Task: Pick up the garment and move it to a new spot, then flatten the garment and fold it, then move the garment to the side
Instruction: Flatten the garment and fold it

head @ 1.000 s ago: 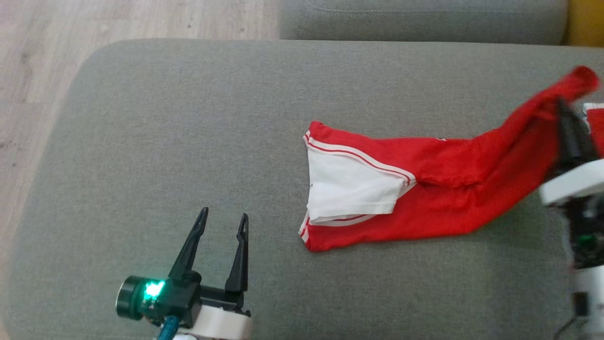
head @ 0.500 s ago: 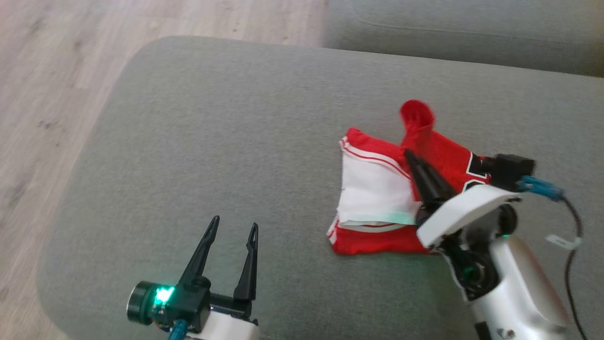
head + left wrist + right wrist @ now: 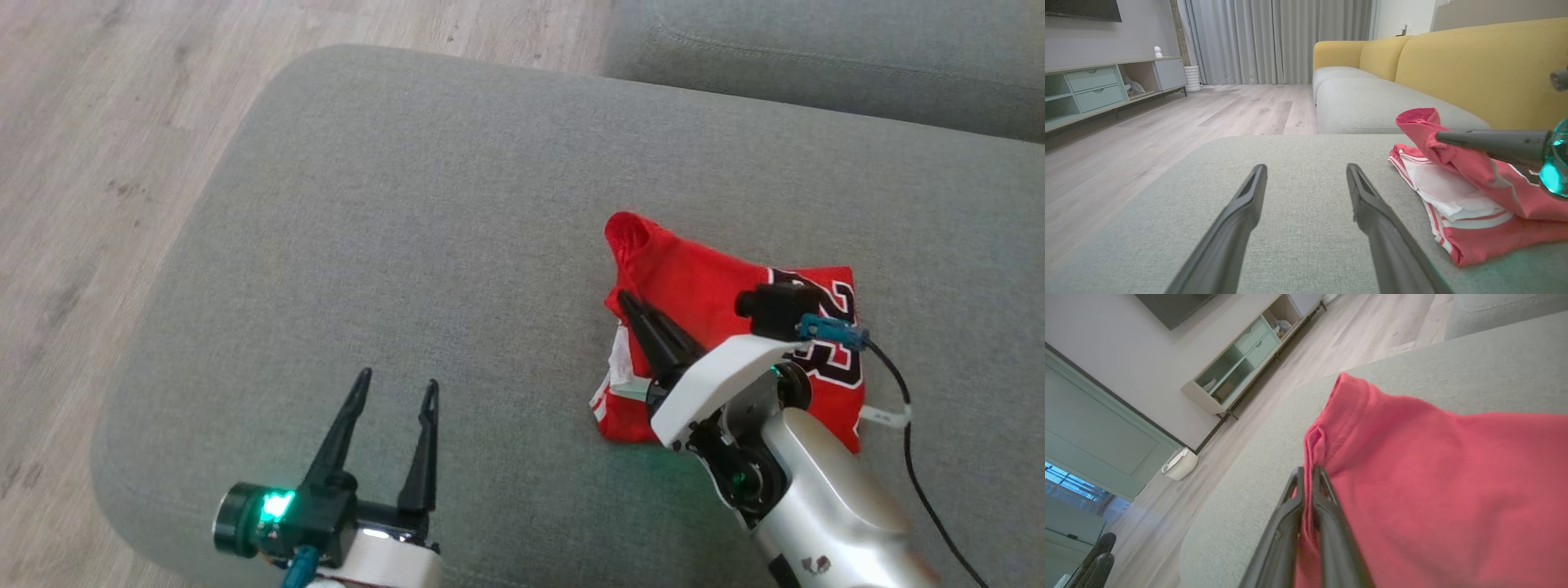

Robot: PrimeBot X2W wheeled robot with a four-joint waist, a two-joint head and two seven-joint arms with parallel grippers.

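Observation:
The garment (image 3: 710,282) is a red jersey with white panels and black numbers, folded over on itself on the grey cushion (image 3: 408,204). My right gripper (image 3: 630,300) is shut on a red edge of the cloth, which it holds over the white part (image 3: 1447,190) of the lower layer. In the right wrist view the red fabric (image 3: 1433,486) is pinched between the closed fingers (image 3: 1290,506). My left gripper (image 3: 393,390) stands open above the cushion's front, left of the garment (image 3: 1474,204) and apart from it, with nothing between its fingers.
The cushion's rounded left and front edges drop to a wooden floor (image 3: 90,122). A second grey cushion (image 3: 816,57) lies behind. Yellow sofa backs (image 3: 1453,61) and a low cabinet (image 3: 1094,85) stand farther off. My right arm's cable (image 3: 914,457) trails over the cushion.
My right gripper has carried the red end leftward across the garment, folding it over the white part. The head camera has shifted left. The left gripper stays open in place.

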